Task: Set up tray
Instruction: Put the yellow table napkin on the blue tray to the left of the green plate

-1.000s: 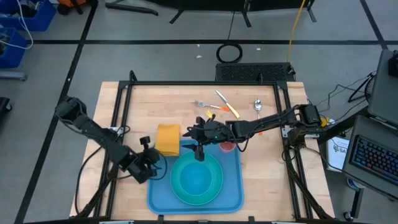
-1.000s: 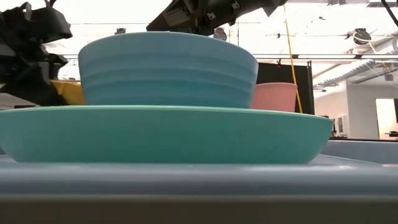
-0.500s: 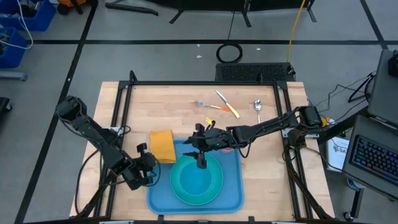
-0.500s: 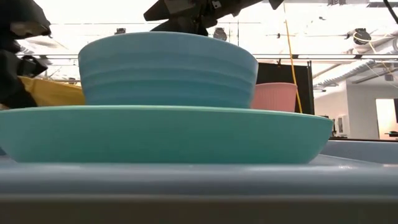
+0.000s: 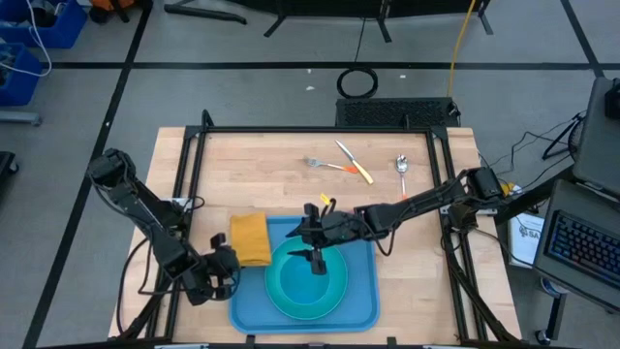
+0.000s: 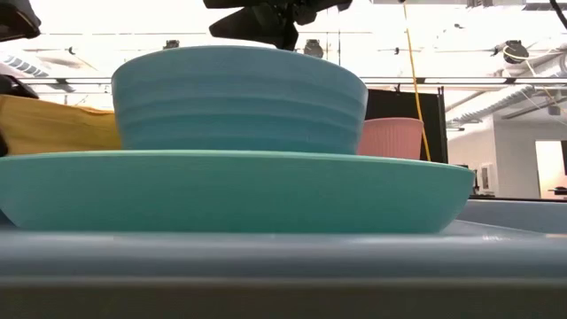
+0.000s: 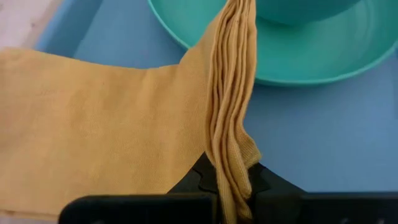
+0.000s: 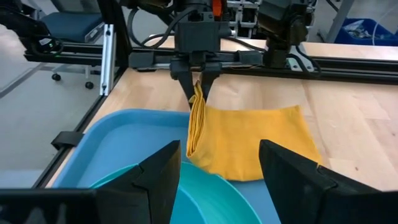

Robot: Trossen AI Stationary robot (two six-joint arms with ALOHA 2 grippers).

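Pinching yellow napkin (image 7: 106,118), left gripper (image 8: 198,84) beside tray (image 5: 254,308)

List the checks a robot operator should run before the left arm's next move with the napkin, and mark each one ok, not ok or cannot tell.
1. Left gripper shut on the napkin: ok, an edge is pinched between its fingers.
2. Napkin off the table: not ok, most of it lies on the wood and over the tray rim.
3. Plate with bowl seated on the tray: ok.
4. Right gripper open and holding nothing: ok, above the bowl.
5. Right arm out of the napkin's way: cannot tell.
6. Pink cup upright on the tray: ok.
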